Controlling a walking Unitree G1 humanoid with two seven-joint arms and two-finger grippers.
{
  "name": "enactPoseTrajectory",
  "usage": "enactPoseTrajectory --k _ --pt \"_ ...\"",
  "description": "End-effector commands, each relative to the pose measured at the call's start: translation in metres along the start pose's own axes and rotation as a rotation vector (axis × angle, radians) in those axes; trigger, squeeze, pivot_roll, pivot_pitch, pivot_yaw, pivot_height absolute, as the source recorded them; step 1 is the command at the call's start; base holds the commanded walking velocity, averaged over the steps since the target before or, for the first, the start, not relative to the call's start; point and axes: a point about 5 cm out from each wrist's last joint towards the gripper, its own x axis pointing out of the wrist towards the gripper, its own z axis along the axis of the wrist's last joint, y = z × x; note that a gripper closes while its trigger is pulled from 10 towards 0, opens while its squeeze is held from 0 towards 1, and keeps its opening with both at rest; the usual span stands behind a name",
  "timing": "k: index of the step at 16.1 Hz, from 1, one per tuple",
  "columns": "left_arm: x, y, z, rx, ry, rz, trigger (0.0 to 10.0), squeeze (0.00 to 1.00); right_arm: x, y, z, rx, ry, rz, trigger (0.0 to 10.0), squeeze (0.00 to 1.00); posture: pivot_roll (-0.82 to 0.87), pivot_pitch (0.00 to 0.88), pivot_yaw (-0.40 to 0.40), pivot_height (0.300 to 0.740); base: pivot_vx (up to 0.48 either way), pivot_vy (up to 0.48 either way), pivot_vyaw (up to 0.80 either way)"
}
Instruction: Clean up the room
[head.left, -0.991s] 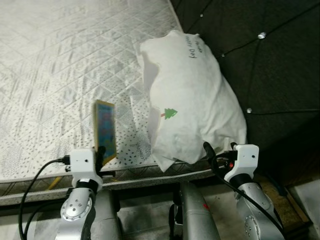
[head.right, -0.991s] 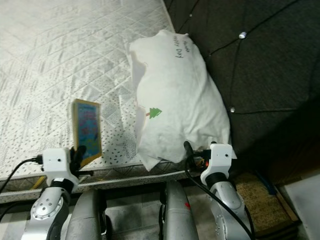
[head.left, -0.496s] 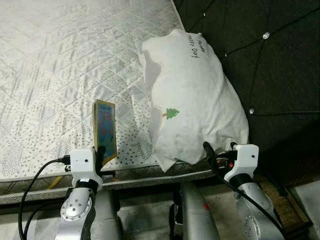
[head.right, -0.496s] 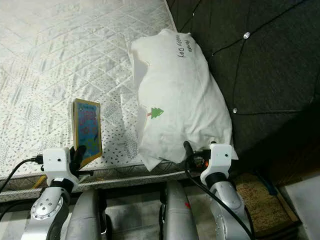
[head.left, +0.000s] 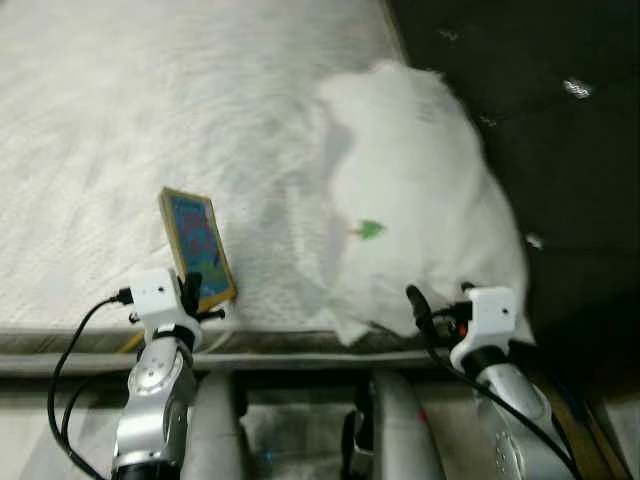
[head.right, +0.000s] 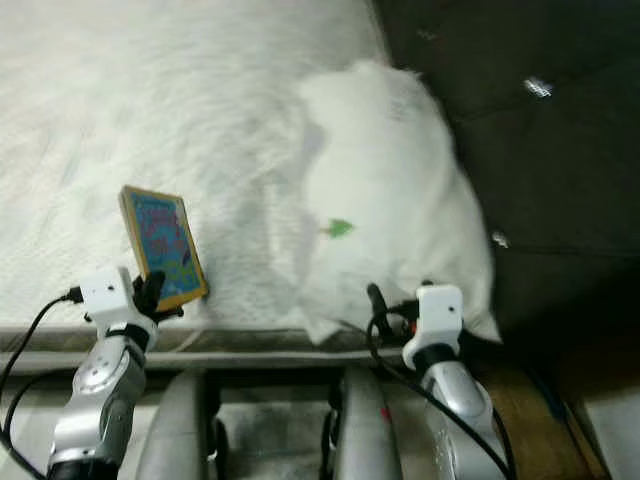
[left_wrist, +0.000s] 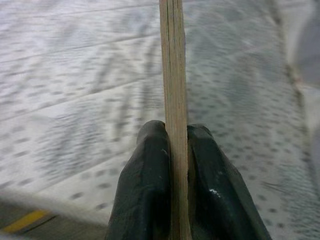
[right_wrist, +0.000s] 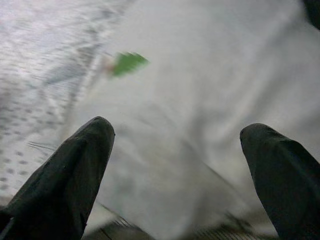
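We stand at the edge of a bed with a white quilted mattress (head.left: 150, 110), and both eye views are blurred. Our left gripper (left_wrist: 175, 150) is clamped on a thin, flat book with a colourful cover (head.left: 196, 246). In the left wrist view the two black fingers (left_wrist: 145, 185) press on both sides of its lower edge, and we see the book edge-on, standing upright. In the eye views it is held over the near part of the mattress, close to the bed edge, with its top leaning a little to the left.

Our right gripper (right_wrist: 175, 165) is spread wide and holds nothing. It points at the white pillow (head.left: 420, 210), which lies against the dark padded headboard (head.left: 560, 150) on the right side of the bed. A small green mark (right_wrist: 127, 62) is printed on the pillow. The fingertips are just before the near corner of the pillow; whether they touch it we cannot tell.

We judge that the step in hand is carrying the book away from the bed. The next move calls for a steady hold while we turn, because the book is gripped only at one edge and can swing. We must also find a proper place for it, and none is visible here.
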Motion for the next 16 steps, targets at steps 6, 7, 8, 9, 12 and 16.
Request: enactPoseTrajectory --k 6,7,8,9,12,16 --pt "0.007 -0.004 -0.005 -0.045 0.044 -0.028 10.0 0.0 -0.004 -0.004 0.001 0.015 -0.006 -0.02 10.0 0.0 -0.07 0.192 -0.066 0.622 0.0 0.0 0.4" --pt "0.008 -0.004 -0.005 -0.052 0.05 -0.039 10.0 0.0 -0.004 -0.005 0.001 0.016 -0.008 -0.021 10.0 0.0 -0.07 0.191 -0.067 0.622 0.0 0.0 0.0" --pt "0.009 -0.007 -0.005 -0.069 0.055 -0.063 10.0 0.0 -0.004 -0.005 0.002 0.016 -0.01 -0.02 10.0 0.0 -0.08 0.191 -0.069 0.622 0.0 0.0 0.0" --pt "0.01 -0.011 -0.005 -0.086 0.07 -0.103 10.0 0.0 -0.004 -0.006 0.003 0.023 -0.01 -0.024 10.0 0.0 -0.08 0.193 -0.072 0.617 0.0 0.0 0.0" --pt "0.02 -0.025 -0.003 -0.122 0.104 -0.246 10.0 0.0 -0.013 -0.011 0.005 0.013 -0.004 -0.019 10.0 0.0 -0.12 0.222 -0.093 0.582 0.0 0.0 0.0" --pt "0.037 -0.042 0.007 -0.156 0.115 -0.322 10.0 0.0 -0.02 -0.019 0.006 -0.007 0.007 -0.029 10.0 0.0 -0.14 0.219 -0.103 0.577 0.0 0.0 0.0"
